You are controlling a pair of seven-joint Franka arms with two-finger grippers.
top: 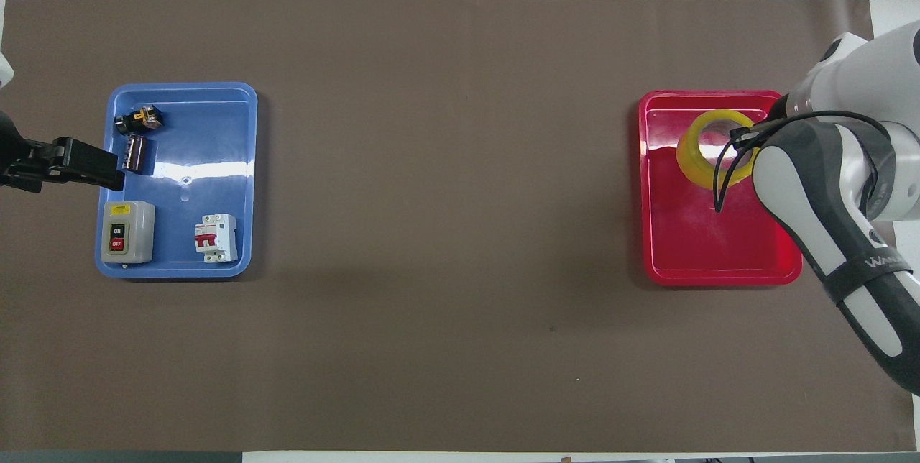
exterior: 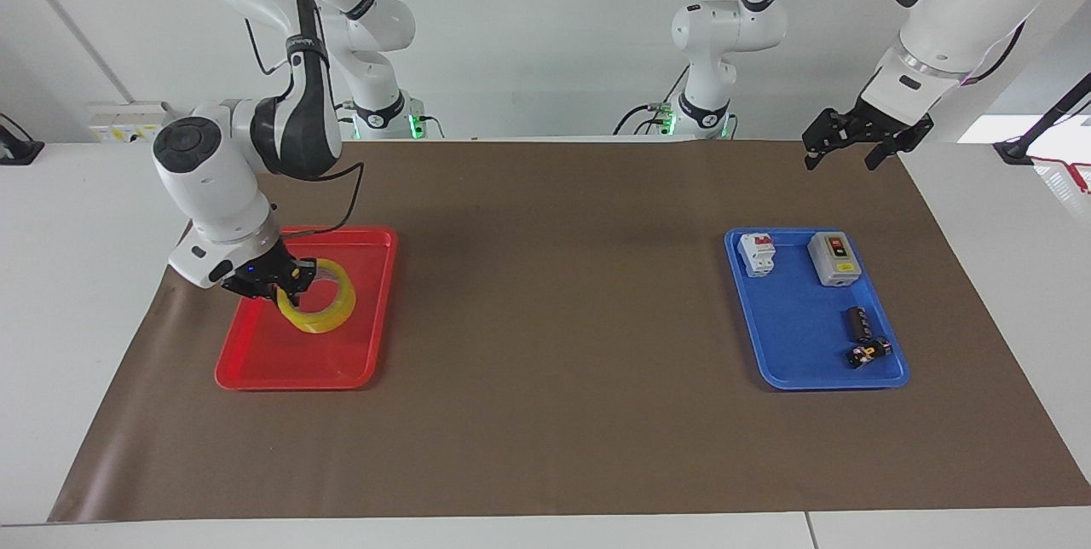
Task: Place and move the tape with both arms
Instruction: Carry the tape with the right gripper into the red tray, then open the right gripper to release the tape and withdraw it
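Note:
The yellow tape roll (exterior: pixel 322 308) hangs tilted in my right gripper (exterior: pixel 294 278), which is shut on its rim, low over the red tray (exterior: pixel 256 370), over the part farther from the robots. I cannot tell whether the roll touches the tray floor. In the overhead view the tape (top: pixel 701 154) shows beside the right gripper (top: pixel 744 136) inside the red tray (top: pixel 719 269). My left gripper (exterior: pixel 859 148) is open and empty, raised above the mat near the blue tray (exterior: pixel 797 361); it waits. In the overhead view the left gripper (top: pixel 79 164) overlaps the blue tray's edge (top: pixel 180 269).
The blue tray holds a white circuit breaker (exterior: pixel 757 254), a grey on/off switch box (exterior: pixel 834 258) and two small dark parts (exterior: pixel 862 336). A brown mat (exterior: pixel 554 413) covers the table between the trays.

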